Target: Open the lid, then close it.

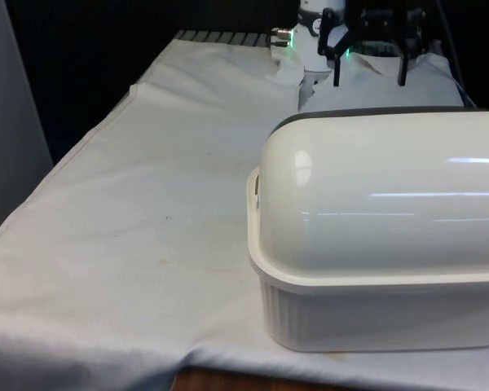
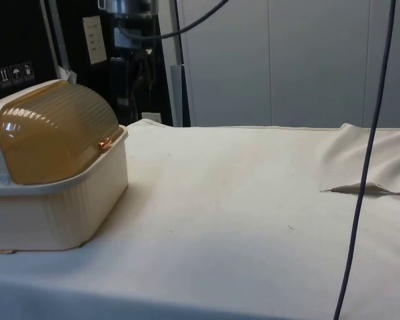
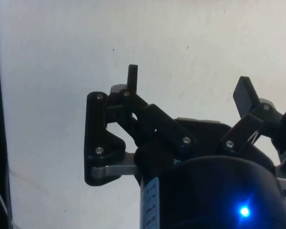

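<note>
A cream bread box [image 1: 375,318] stands at the table's near end on the front view's right, its rounded back turned to that camera. The side view shows its ribbed amber roll lid [image 2: 53,137] down over the cream base [image 2: 60,213]. My black gripper [image 1: 368,80] hangs high above the table beyond the box, at the far end. Its two fingers [image 3: 132,76] stand wide apart with nothing between them, over bare white cloth.
The white cloth [image 1: 147,204] covers the table, with a fold [image 2: 360,190] near the side view's right. A dark cable [image 2: 367,167] hangs down in front of the side camera. The table edge falls off on the front view's left.
</note>
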### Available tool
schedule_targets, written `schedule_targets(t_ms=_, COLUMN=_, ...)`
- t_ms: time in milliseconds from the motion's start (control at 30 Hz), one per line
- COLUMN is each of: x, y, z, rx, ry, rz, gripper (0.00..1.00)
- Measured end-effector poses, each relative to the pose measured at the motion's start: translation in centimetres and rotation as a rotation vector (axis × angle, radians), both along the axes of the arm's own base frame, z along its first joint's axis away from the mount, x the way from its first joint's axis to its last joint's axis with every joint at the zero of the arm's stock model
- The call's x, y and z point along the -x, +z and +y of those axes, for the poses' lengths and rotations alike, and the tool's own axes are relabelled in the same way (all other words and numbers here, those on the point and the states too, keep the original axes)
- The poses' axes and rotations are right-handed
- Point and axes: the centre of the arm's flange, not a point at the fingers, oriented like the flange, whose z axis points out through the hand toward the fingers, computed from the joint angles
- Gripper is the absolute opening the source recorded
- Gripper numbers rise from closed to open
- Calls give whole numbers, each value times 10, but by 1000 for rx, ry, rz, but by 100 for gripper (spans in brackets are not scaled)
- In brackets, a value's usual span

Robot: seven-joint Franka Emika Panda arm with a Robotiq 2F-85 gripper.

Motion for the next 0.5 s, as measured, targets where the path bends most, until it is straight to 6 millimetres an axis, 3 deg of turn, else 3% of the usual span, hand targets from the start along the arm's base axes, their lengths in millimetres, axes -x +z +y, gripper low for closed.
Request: schedule_targets(t_ms=500, x=-5, y=-30, z=0, rx=9, ry=2, rz=-66, gripper=100)
